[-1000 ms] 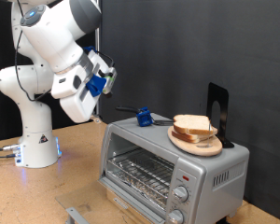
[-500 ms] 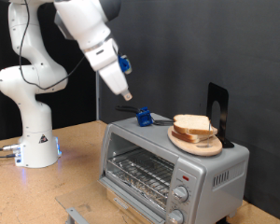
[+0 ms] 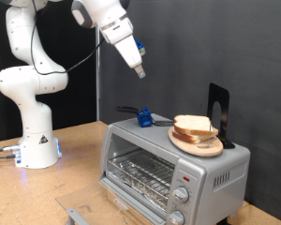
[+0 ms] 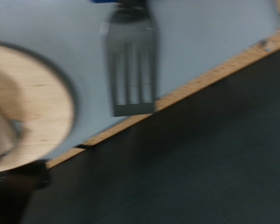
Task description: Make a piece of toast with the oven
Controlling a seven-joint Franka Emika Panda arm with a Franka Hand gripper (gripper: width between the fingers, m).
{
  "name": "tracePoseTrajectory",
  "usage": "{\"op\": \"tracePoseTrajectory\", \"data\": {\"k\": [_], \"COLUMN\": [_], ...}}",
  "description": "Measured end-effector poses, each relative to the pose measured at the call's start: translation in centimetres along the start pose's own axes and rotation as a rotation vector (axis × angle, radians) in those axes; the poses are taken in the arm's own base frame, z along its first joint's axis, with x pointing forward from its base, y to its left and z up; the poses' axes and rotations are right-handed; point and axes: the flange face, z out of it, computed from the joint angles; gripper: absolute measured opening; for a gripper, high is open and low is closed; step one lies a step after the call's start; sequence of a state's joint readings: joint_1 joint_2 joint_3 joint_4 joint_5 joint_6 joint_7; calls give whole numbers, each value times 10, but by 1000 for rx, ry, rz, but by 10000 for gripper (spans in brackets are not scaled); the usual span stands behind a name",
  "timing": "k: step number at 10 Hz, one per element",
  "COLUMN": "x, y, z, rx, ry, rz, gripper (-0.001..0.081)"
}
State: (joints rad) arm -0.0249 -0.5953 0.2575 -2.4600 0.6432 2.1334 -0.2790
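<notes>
The silver toaster oven stands at the exterior view's lower right, door open, its wire rack showing inside. On its top lies a round wooden plate with stacked bread slices; no separate single piece of toast shows. The gripper hangs high in the air, above and to the exterior view's left of the oven, nothing between its fingers. The wrist view shows the plate and the oven's grey top from above.
A black spatula with a blue handle lies on the oven top beside the plate; its slotted blade shows in the wrist view. A black upright stand is behind the plate. The robot base stands at the left on the wooden table.
The arm has swung up and towards the exterior view's right, from low beside the oven to high above its left end. The oven, plate and spatula have not moved.
</notes>
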Motion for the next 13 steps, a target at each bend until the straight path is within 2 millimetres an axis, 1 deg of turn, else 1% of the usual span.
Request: {"op": "tracePoseTrajectory", "data": {"k": [1,2,4,7,10,13], "x": [-7,-11,-10,-16,-13,-11], "y": [-9,-10,-7,6,17,30], "z": [-2,-4,-2,23,41,68], "rx": [6,11,-9,-85,-110,-127], "ry": [-30,-51,-44,-58,-31,-49], "rz": [30,55,42,30,32,31], "gripper": [809,809,809,809,809,809]}}
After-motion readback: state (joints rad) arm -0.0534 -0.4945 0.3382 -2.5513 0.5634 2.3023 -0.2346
